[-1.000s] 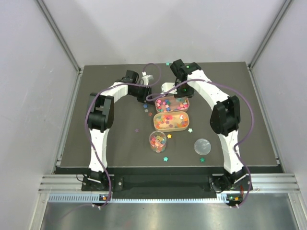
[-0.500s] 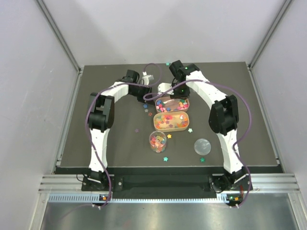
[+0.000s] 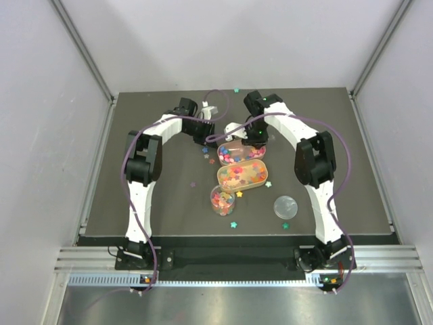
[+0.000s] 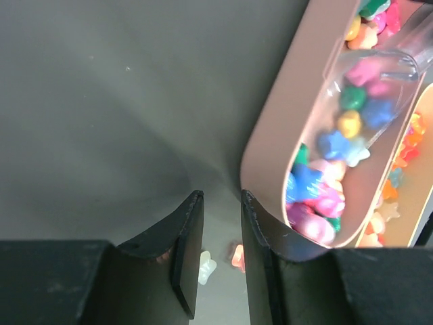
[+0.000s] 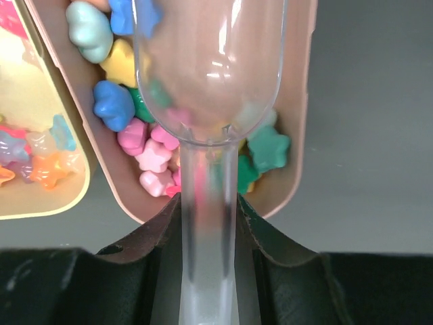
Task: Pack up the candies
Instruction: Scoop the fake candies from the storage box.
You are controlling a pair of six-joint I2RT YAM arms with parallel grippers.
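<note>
Midway between the dark table's (image 3: 365, 169) side edges, the right gripper (image 5: 208, 217), clenched on a clear plastic scoop (image 5: 210, 68), dips it among multicoloured star candies (image 5: 111, 105) in a pink oblong tray (image 5: 306, 81) to gather them, while the left gripper (image 4: 220, 237), parted and empty, apparently braces that tray.

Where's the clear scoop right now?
Right wrist view: right hand holds the scoop, bowl among candies in the pink tray, beside the yellow tray, table's far centre.

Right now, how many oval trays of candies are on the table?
2. The pink tray lies at the back, with the clear scoop in it; the yellow tray lies beside it, nearer the round jar. No others show.
</note>
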